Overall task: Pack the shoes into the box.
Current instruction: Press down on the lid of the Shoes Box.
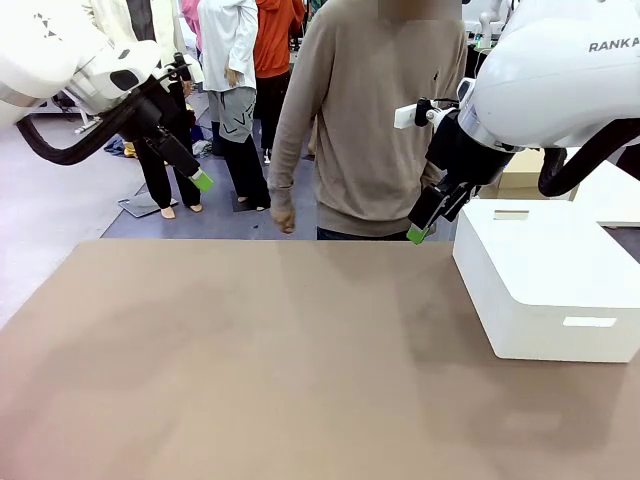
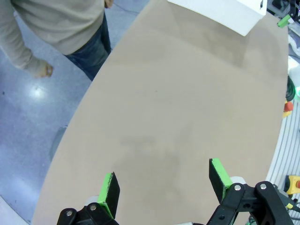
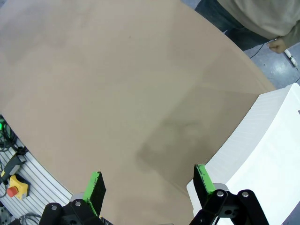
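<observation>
front view: your left gripper hangs raised over the table's far left edge, fingers slanting down toward the middle; from this side the gap between its pads is hard to judge. your right gripper hangs raised at the far right, fingers slanting down to the left, just beside the white box. that box lies closed at the table's right side, its long axis running from the far edge toward you, so what it holds cannot be told. a person in a beige sweater stands at the far side between the 2 grippers, one hand hanging near the table edge.

left wrist view: the left gripper stands wide open with nothing between its 2 green pads, above bare table. the white box lies well apart at the far end.

right wrist view: the right gripper stands wide open and holds nothing. the white box lies just beside 1 pad, below it.
</observation>
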Controlling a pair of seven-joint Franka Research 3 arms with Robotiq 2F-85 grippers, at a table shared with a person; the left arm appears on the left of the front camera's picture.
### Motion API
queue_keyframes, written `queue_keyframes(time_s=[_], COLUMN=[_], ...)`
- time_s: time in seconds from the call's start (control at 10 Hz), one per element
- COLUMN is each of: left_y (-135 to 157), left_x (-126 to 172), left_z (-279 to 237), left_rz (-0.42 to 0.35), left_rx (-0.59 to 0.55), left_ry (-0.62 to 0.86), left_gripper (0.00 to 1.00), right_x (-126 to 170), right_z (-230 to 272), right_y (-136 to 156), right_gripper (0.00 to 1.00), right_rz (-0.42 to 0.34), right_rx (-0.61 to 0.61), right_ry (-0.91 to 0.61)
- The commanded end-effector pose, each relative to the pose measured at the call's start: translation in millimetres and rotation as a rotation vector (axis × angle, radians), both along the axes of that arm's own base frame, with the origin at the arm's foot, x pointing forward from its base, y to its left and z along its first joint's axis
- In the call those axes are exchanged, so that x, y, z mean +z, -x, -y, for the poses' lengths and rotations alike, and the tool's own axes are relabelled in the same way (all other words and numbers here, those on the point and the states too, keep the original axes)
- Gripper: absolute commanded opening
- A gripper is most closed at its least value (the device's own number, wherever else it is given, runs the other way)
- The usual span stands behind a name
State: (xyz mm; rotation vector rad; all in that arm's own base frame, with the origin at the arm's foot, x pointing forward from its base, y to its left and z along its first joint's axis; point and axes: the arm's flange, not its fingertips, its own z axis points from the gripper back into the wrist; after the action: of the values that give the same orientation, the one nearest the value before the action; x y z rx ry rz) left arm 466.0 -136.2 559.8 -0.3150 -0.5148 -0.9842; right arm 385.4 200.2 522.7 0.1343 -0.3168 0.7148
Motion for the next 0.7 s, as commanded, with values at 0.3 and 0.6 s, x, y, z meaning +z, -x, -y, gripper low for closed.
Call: queue_keyframes(time_s=[0.3, 0.6], left_y=[-0.9, -0.9], left_x=[1.8, 1.8], left_z=[-1.3, -1.3], left_rz=[0.009, 0.009], left_rx=[0.005, 0.005], left_ry=[0.000, 0.000], left_gripper=[1.00, 1.00], right_x=[0.1, 0.1], right_z=[0.1, 0.1], right_y=[0.0, 0.0], right_gripper=[1.00, 1.00], right_rz=[0.001, 0.001], right_rx=[-0.005, -0.005], right_ry=[0.002, 0.002])
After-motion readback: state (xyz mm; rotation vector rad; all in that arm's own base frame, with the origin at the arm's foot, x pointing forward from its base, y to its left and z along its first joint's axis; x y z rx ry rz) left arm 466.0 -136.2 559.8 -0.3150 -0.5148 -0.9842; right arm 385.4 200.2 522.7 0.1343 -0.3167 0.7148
